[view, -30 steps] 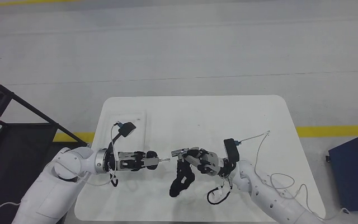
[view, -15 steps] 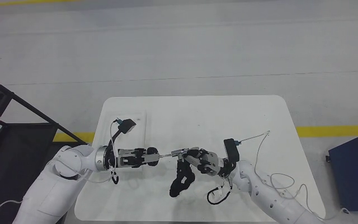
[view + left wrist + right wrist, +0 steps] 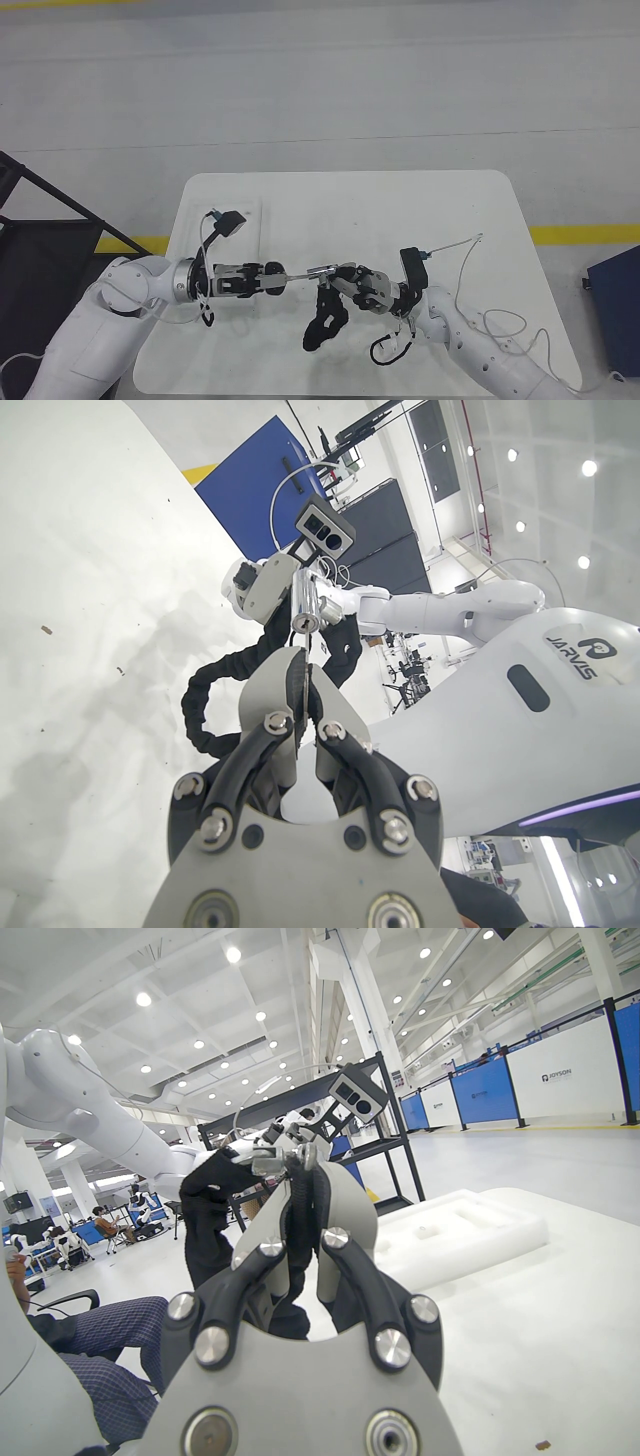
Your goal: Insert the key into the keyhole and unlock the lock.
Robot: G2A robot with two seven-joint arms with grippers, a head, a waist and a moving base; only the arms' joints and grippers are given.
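Bright, even light falls from rows of round ceiling lamps (image 3: 144, 999), which flare as small white spots in both wrist views and glint off the chrome lock (image 3: 303, 594). In the top view the white table (image 3: 400, 210) is nearly washed out, with faint, soft shadows toward its 6 o'clock edge. Both wrist views bend straight lines near their edges.

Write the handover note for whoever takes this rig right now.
Left gripper: shut on the key, held above the table.
Right gripper: shut on the lock, with the keyhole facing the key. Its black cable hangs clear of the table.
Done: both are picked up and the key is lined up, tip at the keyhole. Whether it has entered cannot be told.
Left: push the key fully in, turn it, open the lock.
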